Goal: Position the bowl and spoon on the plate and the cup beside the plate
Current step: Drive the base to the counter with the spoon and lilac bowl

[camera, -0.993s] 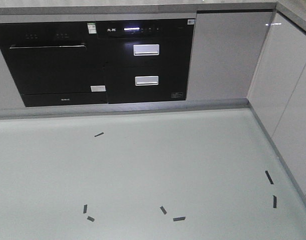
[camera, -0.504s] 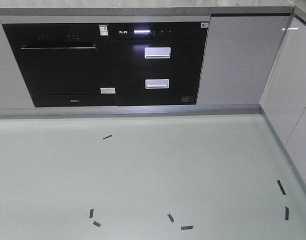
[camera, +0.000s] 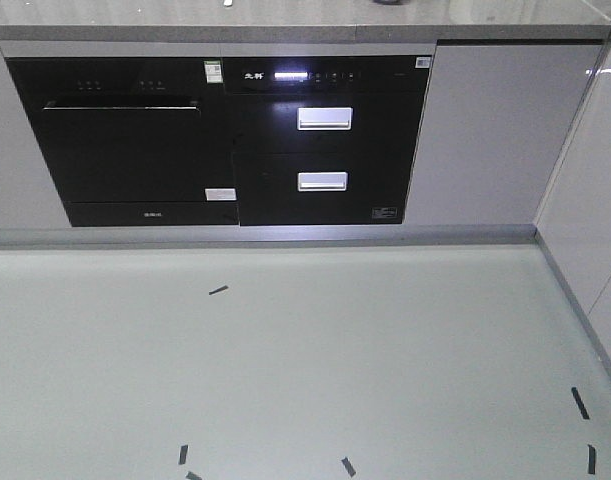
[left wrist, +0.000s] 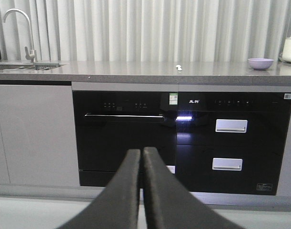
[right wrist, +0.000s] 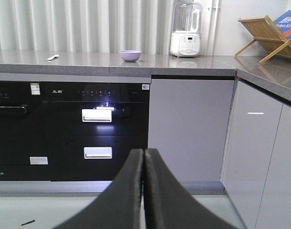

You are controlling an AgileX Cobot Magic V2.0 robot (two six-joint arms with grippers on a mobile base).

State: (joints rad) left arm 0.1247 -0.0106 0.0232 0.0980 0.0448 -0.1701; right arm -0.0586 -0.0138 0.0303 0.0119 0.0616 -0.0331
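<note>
The left gripper (left wrist: 142, 151) and right gripper (right wrist: 144, 151) are empty, jaws pressed together; the bowl (right wrist: 130, 55) sits on the counter (right wrist: 193, 60); the spoon (right wrist: 53, 57) lies well apart.

Counter run ahead of me, floor in front.
On counter (right wrist: 88, 61) I see spoon (right wrist: 53, 57) left of bowl (right wrist: 130, 55), well apart; blender (right wrist: 185, 31) right of bowl; rack (right wrist: 266, 31) far R past the corner; sink (left wrist: 28, 67) w/ tap (left wrist: 21, 28) far L. Under counter: oven (camera: 125, 140) at L, drawer unit (camera: 322, 140) just beside it on R, cabinet (camera: 485, 130) R of that. Tape marks (camera: 218, 290) lie on floor (camera: 385, 350) before the units.
</note>
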